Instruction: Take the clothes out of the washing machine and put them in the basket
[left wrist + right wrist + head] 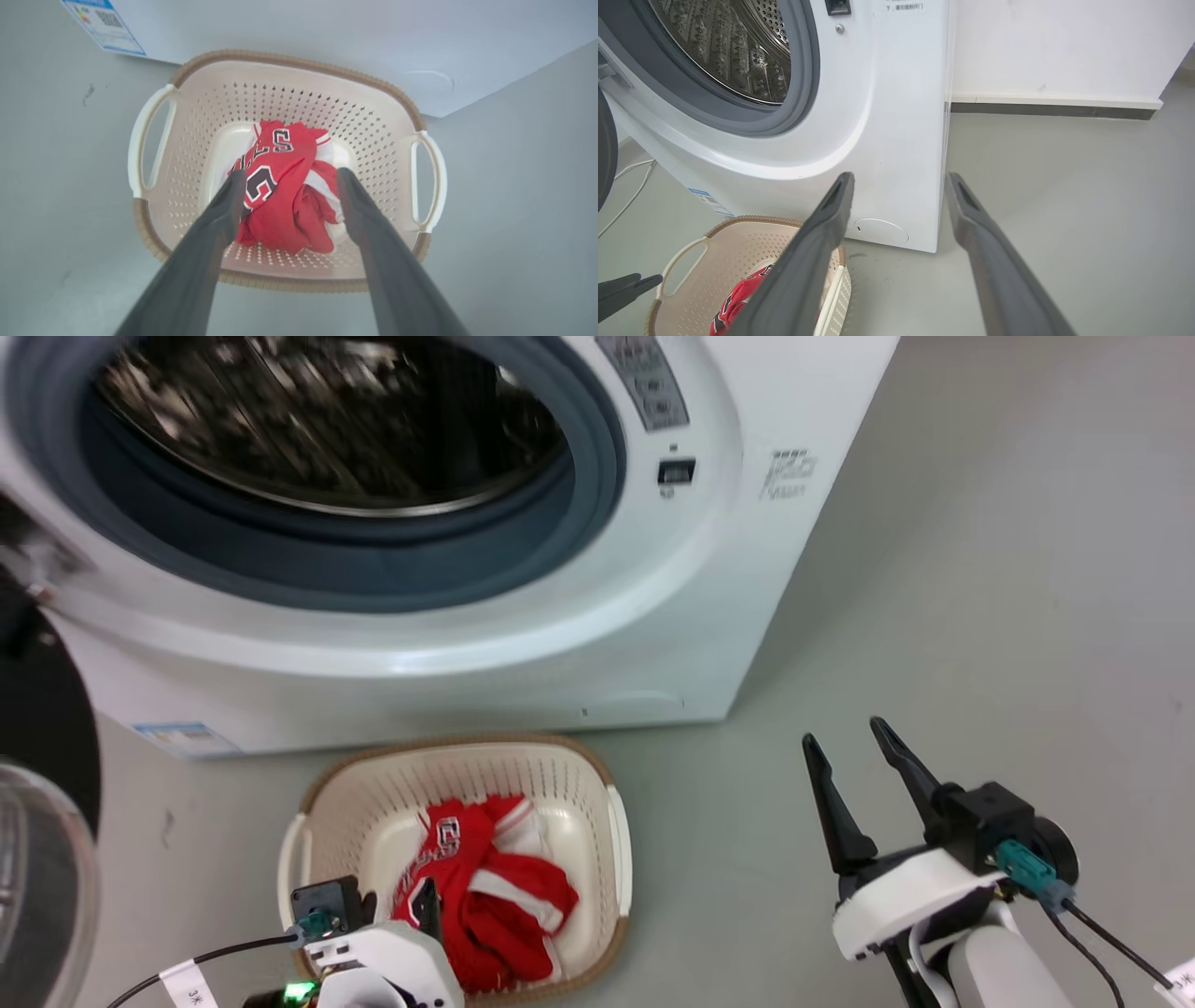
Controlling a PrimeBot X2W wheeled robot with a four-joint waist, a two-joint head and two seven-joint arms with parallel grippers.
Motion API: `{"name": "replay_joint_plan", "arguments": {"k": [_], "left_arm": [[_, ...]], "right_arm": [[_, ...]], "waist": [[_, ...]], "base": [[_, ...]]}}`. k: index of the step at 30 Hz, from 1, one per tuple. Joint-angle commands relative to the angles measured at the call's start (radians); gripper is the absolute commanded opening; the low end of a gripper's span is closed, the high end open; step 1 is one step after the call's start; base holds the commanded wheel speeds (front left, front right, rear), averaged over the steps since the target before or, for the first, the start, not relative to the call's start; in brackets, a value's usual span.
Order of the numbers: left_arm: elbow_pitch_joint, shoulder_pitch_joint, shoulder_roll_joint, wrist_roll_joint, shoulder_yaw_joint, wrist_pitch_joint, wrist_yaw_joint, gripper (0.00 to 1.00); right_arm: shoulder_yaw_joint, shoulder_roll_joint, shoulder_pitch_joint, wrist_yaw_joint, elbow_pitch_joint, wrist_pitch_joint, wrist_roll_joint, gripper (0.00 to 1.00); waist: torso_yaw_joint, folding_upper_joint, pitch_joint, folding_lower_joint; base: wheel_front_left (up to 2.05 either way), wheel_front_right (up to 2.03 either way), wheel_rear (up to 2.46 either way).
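**Spotter:** Where's the clothing now?

**Me:** The red jersey (pixel 285 186) lies crumpled in the bottom of the cream laundry basket (pixel 299 63). The basket stands on the floor (pixel 980 569) just in front of the washing machine (pixel 896 116). My left gripper (pixel 290 173) hangs over the jersey, jaws apart and holding nothing. I can't tell whether the tips touch the cloth. My right gripper (pixel 844 730) is off to the side above bare floor, jaws apart too, empty.

**Spotter:** How would it handle?

**Me:** I'd judge it light, soft and slick, so it'll drape and could slip from a shallow pinch. I'd take a raised fold near the numerals (pixel 259 185), deep between the jaws.

**Spotter:** Anything left inside?

**Me:** Hard to say. The steel drum (pixel 327 420) is blurred in the head view, and the grey door seal (pixel 373 569) hides its lowest part. What I see of it is bare metal. The folds also hide whether this is one garment or several.
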Motion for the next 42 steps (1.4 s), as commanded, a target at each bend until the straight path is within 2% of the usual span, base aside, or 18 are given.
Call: {"name": "replay_joint_plan", "arguments": {"k": [1, 4, 13, 21, 32, 42], "left_arm": [[-0.047, 0.032, -0.001, 0.024, 0.0, -0.003, 0.005, 1.0], [-0.126, 0.062, -0.001, 0.06, 0.005, -0.003, 0.01, 1.0], [-0.53, 0.151, -0.001, 0.237, 0.032, -0.003, 0.031, 1.0], [-0.744, 0.201, 0.0, 0.308, 0.021, -0.003, 0.032, 1.0], [-0.874, 0.295, 0.024, 0.355, 0.005, -0.003, 0.047, 1.0], [-0.864, 0.335, 0.021, 0.327, 0.017, -0.003, 0.05, 1.0]], "right_arm": [[-0.012, 0.0, 0.025, -0.001, -0.004, 0.005, -0.011, 1.0], [-0.031, 0.0, 0.04, -0.001, -0.011, 0.013, -0.017, 1.0], [-0.103, 0.0, 0.104, -0.001, -0.081, 0.04, -0.051, 1.0], [-0.129, 0.0, 0.137, -0.001, -0.115, 0.058, -0.071, 1.0], [-0.131, 0.0, 0.189, -0.001, -0.163, 0.079, -0.067, 1.0], [-0.126, 0.0, 0.203, -0.001, -0.172, 0.085, -0.057, 1.0]], "waist": [[0.025, 0.0, -0.083, 0.0001], [0.033, 0.0, -0.109, 0.0001], [0.07, 0.0, -0.199, 0.0001], [0.08, 0.0, -0.252, 0.0001], [0.086, 0.0, -0.289, 0.0001], [0.097, 0.0, -0.293, 0.0001]], "base": [[0.0, 0.0, 0.0], [0.0, 0.0, 0.0], [0.0, 0.0, 0.0], [0.0, 0.0, 0.0], [0.0, 0.0, 0.0], [0.0, 0.0, 0.0]]}}
